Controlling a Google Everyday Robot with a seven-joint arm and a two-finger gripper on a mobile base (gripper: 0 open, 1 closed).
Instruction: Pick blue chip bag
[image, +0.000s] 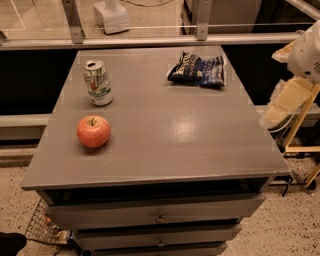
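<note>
Blue chip bag: far-right corner of table, near both edges, bare surface in front. Gripper: beyond the right edge, fully open.

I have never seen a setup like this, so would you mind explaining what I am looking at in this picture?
This is a single camera view looking down on a grey table with drawers beneath; where the camera sits is not known. The pale shapes at the right edge are the robot's one arm, and its gripper hangs beside the table's right side. On the table are a blue chip bag lying at the far right, an upright green-and-white can at the far left, and a red apple nearer, in front of the can. The job is to pick up the bag, which lies well apart from the gripper.
</note>
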